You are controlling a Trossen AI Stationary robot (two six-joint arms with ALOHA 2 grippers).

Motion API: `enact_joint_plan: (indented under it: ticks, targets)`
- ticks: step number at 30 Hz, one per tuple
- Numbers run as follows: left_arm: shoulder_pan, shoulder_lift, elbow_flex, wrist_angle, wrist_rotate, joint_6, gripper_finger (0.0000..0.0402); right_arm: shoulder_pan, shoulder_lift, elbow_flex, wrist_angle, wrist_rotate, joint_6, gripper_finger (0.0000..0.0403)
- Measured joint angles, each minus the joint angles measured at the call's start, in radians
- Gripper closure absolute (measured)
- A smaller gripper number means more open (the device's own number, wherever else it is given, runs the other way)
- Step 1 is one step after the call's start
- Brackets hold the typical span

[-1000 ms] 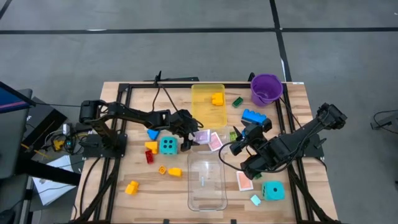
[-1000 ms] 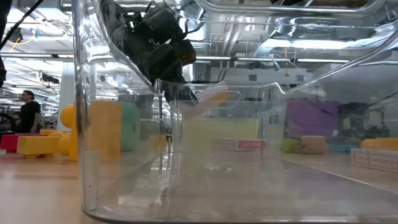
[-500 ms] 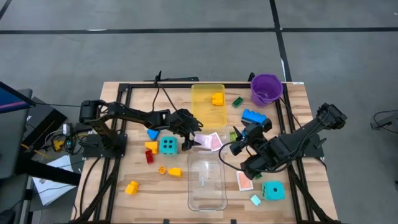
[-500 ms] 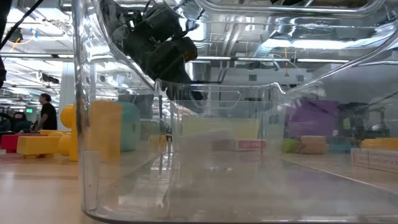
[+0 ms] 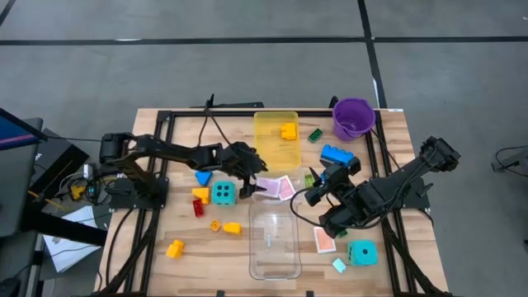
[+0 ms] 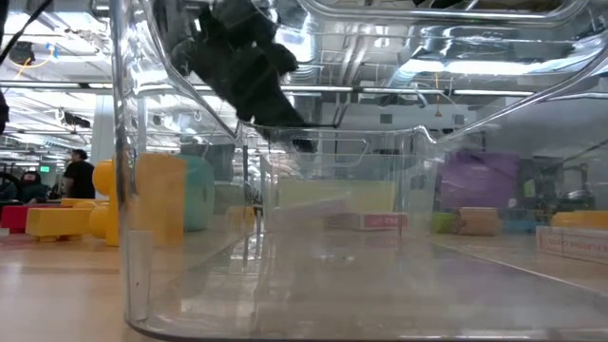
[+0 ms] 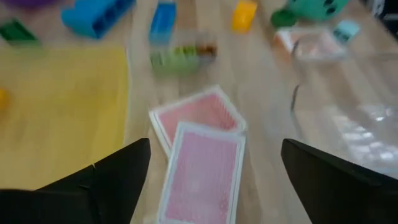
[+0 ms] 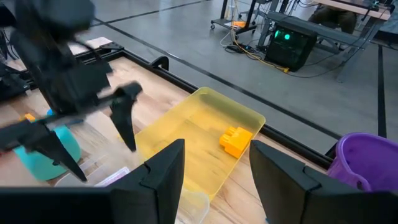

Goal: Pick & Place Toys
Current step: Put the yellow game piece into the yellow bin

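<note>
Two pink-backed playing cards (image 5: 277,188) lie overlapped in a small clear tray between the yellow-tinted tray (image 5: 266,153) and the large clear tray (image 5: 274,247); they also show in the left wrist view (image 7: 202,155). My left gripper (image 5: 256,182) (image 7: 216,144) is open just above them on their left side, its fingers wide to either side, touching nothing. My right gripper (image 5: 313,196) (image 8: 217,146) is open and empty to the right of the cards. A cyan die (image 5: 222,193) stands left of my left gripper.
A yellow brick (image 5: 288,130) lies in the yellow-tinted tray. The purple bucket (image 5: 353,118) stands at the far right. A blue brick (image 5: 336,154), a green brick (image 5: 315,134), another card (image 5: 323,239), a second die (image 5: 361,252) and yellow and red bricks (image 5: 200,198) lie scattered about.
My left gripper has risen a little and tipped over the cards, as the low view shows. My right arm has kept still.
</note>
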Motion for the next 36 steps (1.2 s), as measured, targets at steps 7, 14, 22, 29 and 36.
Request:
enact_joint_plan:
  ticks: [7, 14, 22, 29, 36]
  targets:
    - [-0.002, -0.21, 0.0, -0.039, 0.001, 0.037, 0.0055, 0.001, 0.0, 0.0, -0.005, 0.0, -0.001, 0.023]
    - [-0.052, -0.424, -0.001, -0.235, 0.08, 0.069, 0.0062, 0.001, 0.0, 0.0, -0.008, -0.004, 0.0, 0.023]
    - [-0.155, -0.6, -0.002, -0.481, 0.08, 0.067, 0.0064, 0.001, 0.0, 0.0, -0.009, -0.018, 0.0, 0.023]
    - [-0.263, -0.645, -0.002, -0.539, 0.079, 0.067, 0.0065, 0.001, 0.0, 0.0, -0.009, -0.03, 0.0, 0.023]
    - [-0.336, -0.628, -0.002, -0.536, 0.078, 0.066, 0.0065, 0.0, 0.02, 0.0, -0.019, -0.036, 0.0, 0.023]
